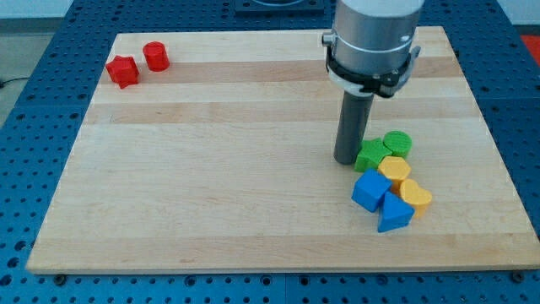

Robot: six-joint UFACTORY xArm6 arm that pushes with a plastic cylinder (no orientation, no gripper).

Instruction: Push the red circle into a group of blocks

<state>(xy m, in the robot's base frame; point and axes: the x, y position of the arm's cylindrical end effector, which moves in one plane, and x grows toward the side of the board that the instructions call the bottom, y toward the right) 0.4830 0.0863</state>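
You are seeing the arm standing upright, my tip (347, 160) touching the desk (211, 169) just left of the green star (369, 155); this rod tool grips nothing. The red circle (156, 57) is sitting far off toward the view's top-left of that star, beside the red star (123, 71).

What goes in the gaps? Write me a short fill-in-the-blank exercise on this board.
1. The red circle sits beside the red ____ at the view's top left.
2. My tip stands just left of the ____ star.
3. The cluster at the view's right holds ____ blocks.
4. The blue cube lies left of the blue ____.

Missing words: star; green; six; triangle
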